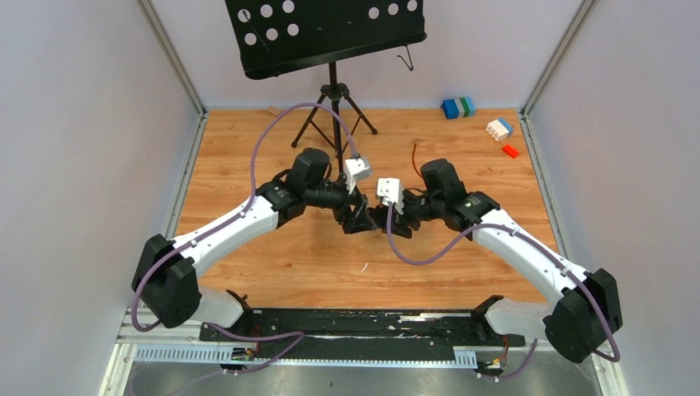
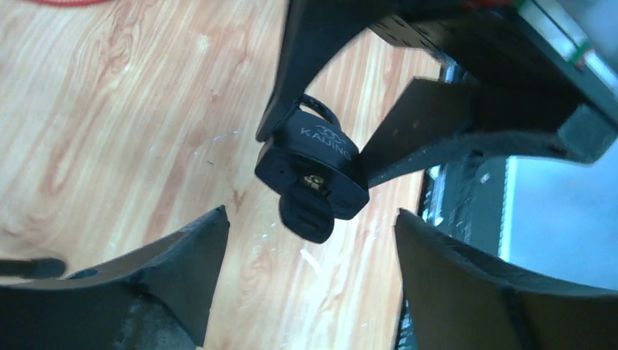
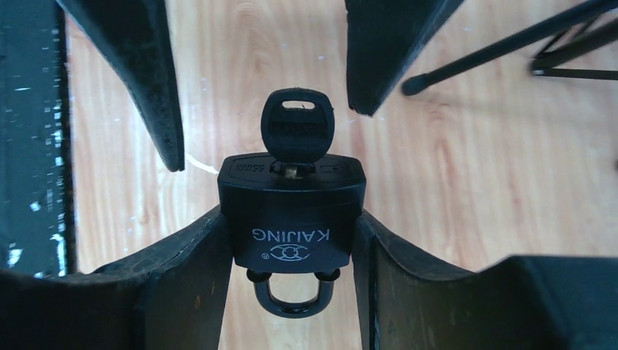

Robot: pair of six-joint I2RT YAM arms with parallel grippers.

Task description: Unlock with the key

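A black KAIJING padlock [image 3: 291, 211] is clamped by its body between my right gripper's [image 3: 291, 232] fingers, above the wooden table. Its shackle [image 3: 291, 299] points back at the wrist, with both legs seated in the body. A black key [image 3: 297, 130] sticks out of the keyhole, away from the wrist. My left gripper [image 2: 310, 219] is open and faces the padlock [image 2: 310, 160]. The key head [image 2: 306, 213] lies between its fingertips [image 2: 208, 233], with a gap on each side. From above, the two grippers [image 1: 361, 219] [image 1: 398, 223] meet at mid-table.
A black music stand [image 1: 326, 33] on a tripod [image 1: 334, 115] stands behind the grippers; one leg shows in the right wrist view [image 3: 503, 51]. Toy blocks [image 1: 458, 107] [image 1: 498, 129] [image 1: 510, 151] lie at the back right. A black rail [image 1: 363, 323] runs along the near edge.
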